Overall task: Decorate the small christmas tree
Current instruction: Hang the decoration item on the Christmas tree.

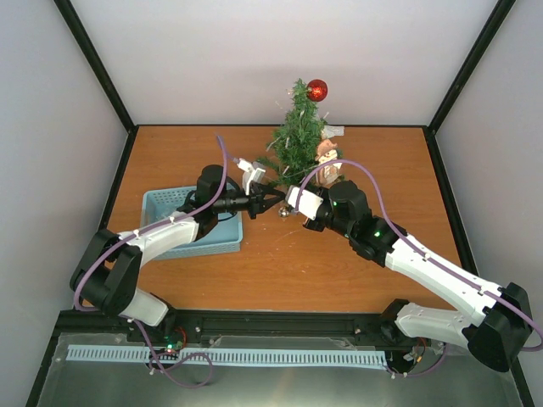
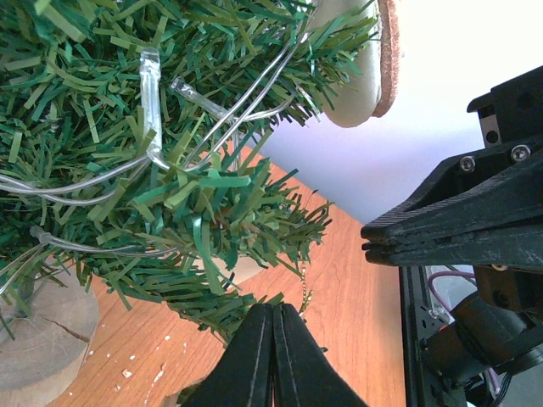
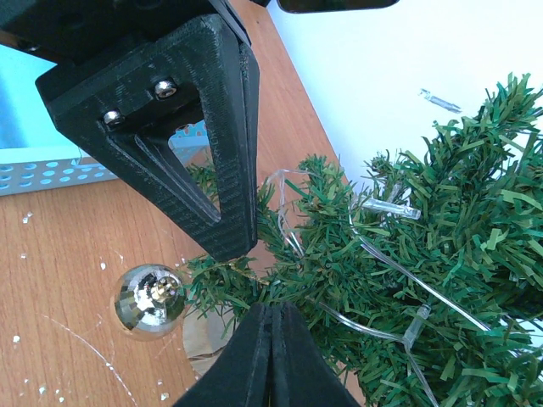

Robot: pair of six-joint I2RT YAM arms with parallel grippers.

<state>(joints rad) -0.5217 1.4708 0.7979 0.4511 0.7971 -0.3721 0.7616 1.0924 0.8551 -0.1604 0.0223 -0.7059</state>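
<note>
Left gripper (image 2: 273,312) and right gripper (image 3: 271,310) sat tip to tip, both pinched shut, at the small christmas tree (image 1: 297,136); seemingly hanging a silver bauble (image 3: 151,297).

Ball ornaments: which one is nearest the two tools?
The silver ball, low by the bottom branches of the small christmas tree; the red ball is near its top.

Dark green tree (image 1: 297,140), red bauble (image 1: 316,89), silver bauble (image 3: 150,297), light blue basket (image 1: 206,246), brown table (image 1: 339,280)

lab robot cell: white walls (image 1: 280,51) boxing a wooden table (image 1: 339,271).
</note>
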